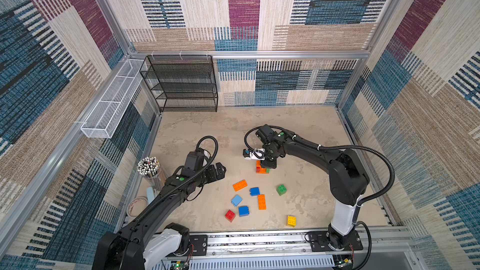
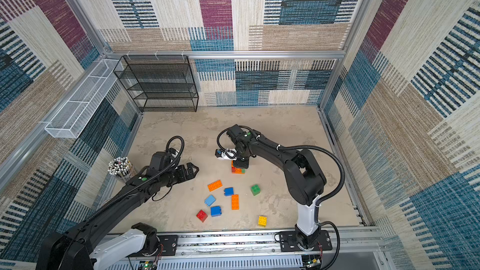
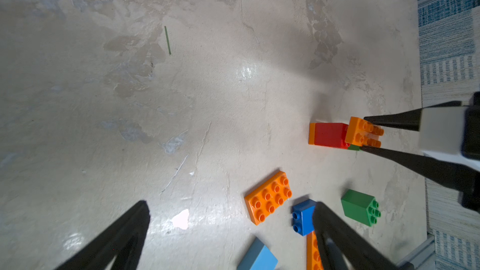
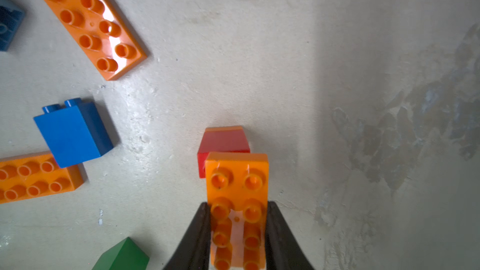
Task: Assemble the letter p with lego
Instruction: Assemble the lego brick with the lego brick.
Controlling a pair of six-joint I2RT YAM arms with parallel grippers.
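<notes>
My right gripper [image 4: 237,209] is shut on a long orange lego brick [image 4: 237,190], studs up, gripped by its long sides. It hangs just over a small stack, a red brick [image 4: 223,140] on an orange one, with a green brick [image 3: 353,147] beside it. In both top views this stack [image 1: 261,170] sits mid-table under the right gripper [image 1: 267,163]. My left gripper [image 1: 220,171] hovers open and empty to the left of the loose bricks. These are two orange ones [image 1: 239,185] [image 1: 261,201], two blue [image 1: 254,191] [image 1: 243,210], light blue [image 1: 236,200], red [image 1: 230,215], green [image 1: 281,189] and yellow [image 1: 291,221].
A black wire shelf [image 1: 181,84] stands at the back left wall, and a white mesh basket [image 1: 111,105] hangs on the left rail. A cup of pencils [image 1: 150,168] and a tape roll [image 1: 136,205] sit at the left edge, beside my left arm.
</notes>
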